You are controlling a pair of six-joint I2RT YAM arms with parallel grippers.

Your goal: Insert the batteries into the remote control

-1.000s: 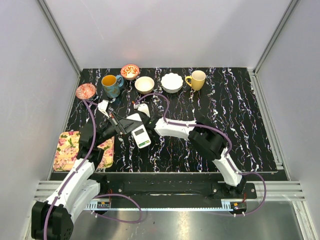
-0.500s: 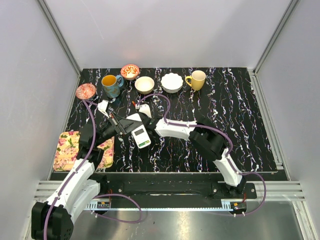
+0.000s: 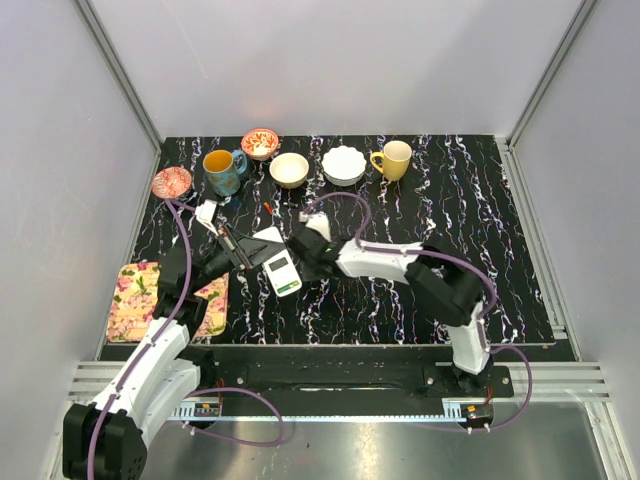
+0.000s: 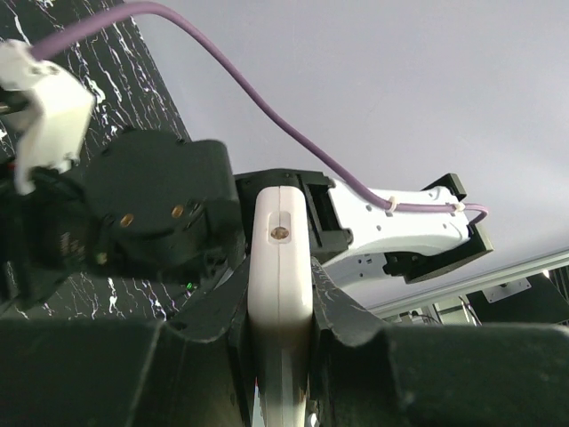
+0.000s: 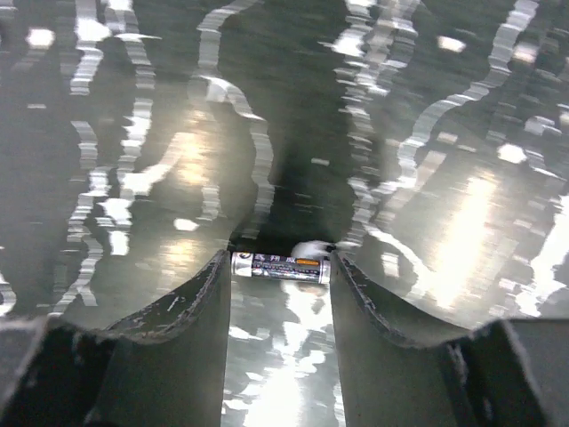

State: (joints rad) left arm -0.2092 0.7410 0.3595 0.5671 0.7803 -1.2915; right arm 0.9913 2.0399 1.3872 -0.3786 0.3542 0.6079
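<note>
The left gripper [image 4: 281, 311] clamps the flat white plastic remote control [image 3: 281, 270], bracing it. At its two o'clock, the half-closed right gripper [image 5: 281, 277] pinches a slim dark cylindrical battery [image 5: 280, 266] endwise, likely for insertion.

A slim battery [image 5: 280, 267] spans crosswise between the right fingertips [image 5: 203, 294], touching both. The white remote control [image 4: 280, 285] sits edge-on, clamped between the left fingers [image 4: 360, 325].
</note>
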